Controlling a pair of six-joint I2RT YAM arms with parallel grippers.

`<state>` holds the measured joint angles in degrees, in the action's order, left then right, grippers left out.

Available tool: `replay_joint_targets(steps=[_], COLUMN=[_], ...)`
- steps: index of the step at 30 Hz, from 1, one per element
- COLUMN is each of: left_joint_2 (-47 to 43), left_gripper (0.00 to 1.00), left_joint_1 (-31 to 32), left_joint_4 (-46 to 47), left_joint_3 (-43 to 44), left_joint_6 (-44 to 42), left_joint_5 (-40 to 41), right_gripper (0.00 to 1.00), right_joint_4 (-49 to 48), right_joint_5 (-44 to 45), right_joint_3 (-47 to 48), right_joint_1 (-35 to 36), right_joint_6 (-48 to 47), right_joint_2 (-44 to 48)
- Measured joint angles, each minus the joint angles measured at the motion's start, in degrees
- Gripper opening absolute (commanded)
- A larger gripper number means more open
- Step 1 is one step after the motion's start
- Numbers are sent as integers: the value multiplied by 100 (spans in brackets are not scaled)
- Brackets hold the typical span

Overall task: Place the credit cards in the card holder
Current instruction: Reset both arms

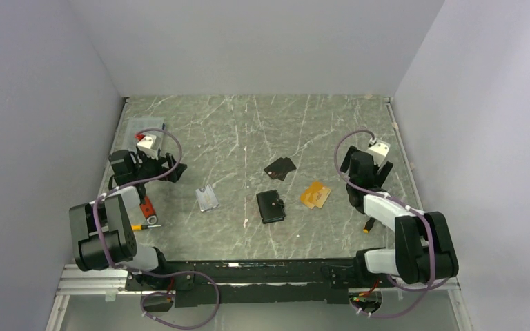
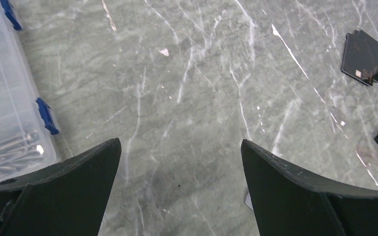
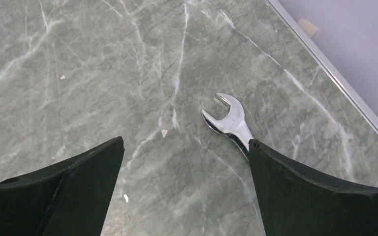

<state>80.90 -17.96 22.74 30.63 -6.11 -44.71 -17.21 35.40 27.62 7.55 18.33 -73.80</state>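
Far left, a clear box of screws (image 1: 145,127) is seen against the wall, parked out of the working area; it plays no part in this job. Just beside it the left gripper (image 2: 179,143) is held low over bare table (image 1: 234,131), jaws spread wide and nothing between them; it looks like a ready pose, with room kept to come down over something flat.

Moving right, a small overlapping stack of silver-grey cards is seen, which is among the cards to load. Then the card holder (image 1: 270,206) is found near the middle of the table, lying flat and, as far as can be judged from above, folded with its snap tab on the right side; it is placed between the two arms, probably so that either can reach it.

Just beyond it the black cards (image 1: 280,167) are fanned in a small overlapping pile; to its right the orange cards (image 1: 315,195) are stacked likewise; none has been loaded yet, so the task is judged to be at its start.

At the right the right gripper (image 3: 184,142) is also held fully released and empty over bare table; a wrench (image 3: 230,122) lies beside its right finger, apparently untouched.
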Motion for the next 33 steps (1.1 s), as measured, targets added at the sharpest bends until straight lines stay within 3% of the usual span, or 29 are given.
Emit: replay_joint_targets(steps=[5, 9, 15, 27, 33], left_joint_2=[184, 173, -142, -328, -328], left_gripper=[99, 99, 99, 99, 99], left_joint_1=[2, 26, 326, 654, 765], left_joint_4=[992, 1397, 1956, 2203, 2186], left_joint_3=[-234, -341, -940, -1139, -1091], left_joint_6=[151, 201, 122, -59, -79], left_joint_5=[90, 179, 629, 1333, 1574], right_gripper=[100, 100, 99, 100, 100], right_joint_4=[-1069, -1399, -1923, -3139, -3716], right_joint_5=[-243, -319, -568, -267, -291], right_joint_3=[-442, -452, -968, -1740, -1740], right_joint_1=[-160, -190, -186, -415, -570], right_joint_6=[-367, -533, -546, -579, -638], right_joint_2=[-326, -577, 24, 413, 17])
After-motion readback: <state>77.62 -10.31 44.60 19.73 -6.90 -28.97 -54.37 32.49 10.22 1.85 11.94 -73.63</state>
